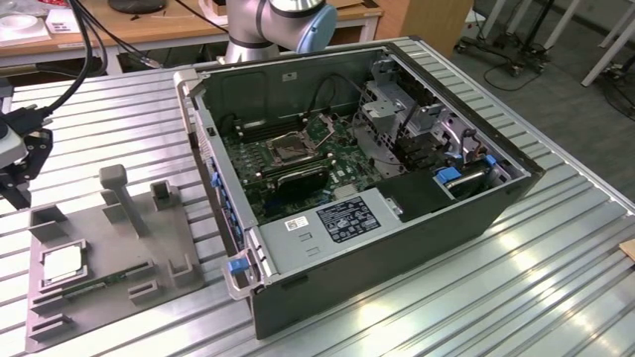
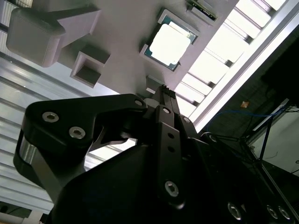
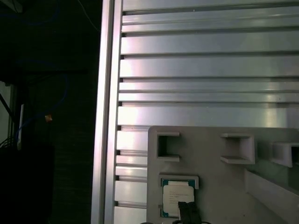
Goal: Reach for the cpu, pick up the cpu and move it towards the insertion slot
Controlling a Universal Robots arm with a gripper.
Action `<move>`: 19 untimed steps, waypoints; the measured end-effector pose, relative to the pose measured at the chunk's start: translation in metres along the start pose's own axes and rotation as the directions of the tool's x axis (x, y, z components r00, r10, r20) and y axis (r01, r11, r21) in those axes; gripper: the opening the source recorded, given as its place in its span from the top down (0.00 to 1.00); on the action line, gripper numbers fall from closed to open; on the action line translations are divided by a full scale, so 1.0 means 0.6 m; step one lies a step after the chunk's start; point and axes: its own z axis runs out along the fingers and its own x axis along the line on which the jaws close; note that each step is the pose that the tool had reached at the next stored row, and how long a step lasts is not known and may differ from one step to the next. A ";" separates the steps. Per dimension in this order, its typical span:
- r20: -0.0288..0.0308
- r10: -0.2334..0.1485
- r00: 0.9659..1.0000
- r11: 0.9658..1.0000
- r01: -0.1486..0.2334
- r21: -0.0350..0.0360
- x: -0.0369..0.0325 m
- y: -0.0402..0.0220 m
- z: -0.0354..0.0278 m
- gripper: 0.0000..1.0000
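The claw [image 2: 164, 88], apparently closed, hangs near the cpu [image 2: 170, 44] lying on the grey tray [image 2: 126, 53].

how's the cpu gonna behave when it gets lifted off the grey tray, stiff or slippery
Probably stiff: the cpu is a thin flat square. Its pale metal face glares, so likely smooth and slippery. Raised corners on the grey tray frame it, so a sideways nudge probably won't shift it.
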 end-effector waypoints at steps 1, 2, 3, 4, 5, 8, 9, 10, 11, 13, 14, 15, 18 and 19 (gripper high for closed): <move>0.000 0.000 1.000 1.000 0.000 0.000 0.000 0.000 0.000 0.89; 0.000 0.000 1.000 1.000 0.000 0.000 0.000 0.000 0.001 0.89; 0.000 0.000 1.000 1.000 0.000 0.000 0.000 0.000 0.001 0.89; 0.001 0.000 1.000 1.000 0.000 0.000 0.000 0.000 0.002 0.89; 0.001 0.000 1.000 1.000 0.000 0.000 0.000 0.000 0.002 0.89; 0.001 0.000 1.000 1.000 0.000 0.000 0.000 0.000 0.002 0.89; 0.001 0.000 1.000 1.000 0.000 0.000 0.000 0.000 0.002 0.89; 0.001 0.000 1.000 1.000 0.000 0.000 0.000 0.000 0.003 0.89; 0.001 0.000 1.000 1.000 0.000 0.000 0.000 0.000 0.004 0.89; 0.001 0.000 1.000 1.000 0.000 0.000 0.000 0.000 0.006 0.89; 0.001 0.000 1.000 1.000 0.000 0.000 0.000 0.000 0.006 0.89; 0.001 0.000 1.000 1.000 0.000 0.000 0.000 0.000 0.007 0.89; 0.001 0.000 1.000 1.000 0.000 0.000 0.000 0.000 0.008 0.89; 0.001 0.000 1.000 1.000 0.000 0.000 0.000 0.000 0.008 0.89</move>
